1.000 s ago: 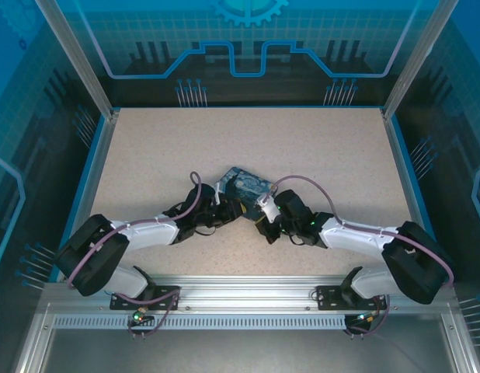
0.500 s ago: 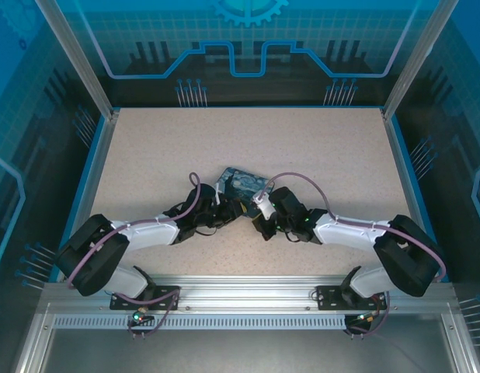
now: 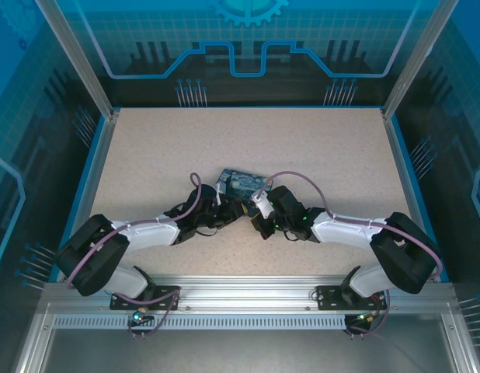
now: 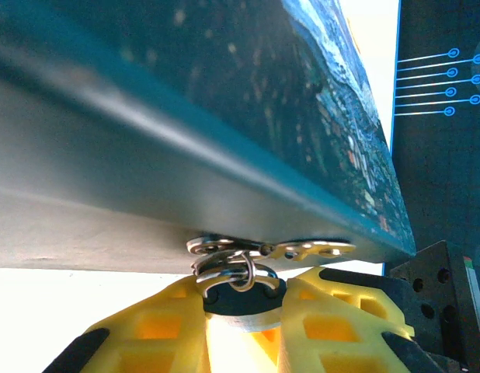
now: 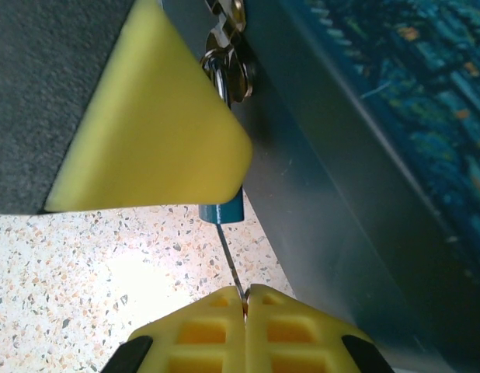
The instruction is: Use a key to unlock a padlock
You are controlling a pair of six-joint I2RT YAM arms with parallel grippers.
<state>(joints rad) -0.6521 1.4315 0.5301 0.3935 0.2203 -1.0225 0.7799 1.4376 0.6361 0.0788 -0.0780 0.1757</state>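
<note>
In the left wrist view, my left gripper (image 4: 240, 294) is shut on the small dark padlock (image 4: 241, 301). Its steel shackle (image 4: 238, 270) is hooked through the metal hasp (image 4: 302, 250) on the painted box (image 4: 224, 101). In the right wrist view, my right gripper (image 5: 246, 300) is shut on the thin grey key (image 5: 231, 260), seen edge-on. The key's tip meets the bluish bottom of the padlock (image 5: 222, 211), which pokes out below a left finger (image 5: 147, 132). From above, both grippers, left (image 3: 234, 208) and right (image 3: 255, 216), meet at the box's near edge.
The box (image 3: 241, 182) with the starry-night print lies mid-table on the speckled top (image 3: 162, 148). Its grey side wall (image 5: 341, 233) stands close on the right of the key. Blue rails and dark printed walls border the table.
The right arm has shifted slightly left, bringing its gripper closer to the left one at the box's edge. The left arm has stayed where it was.
</note>
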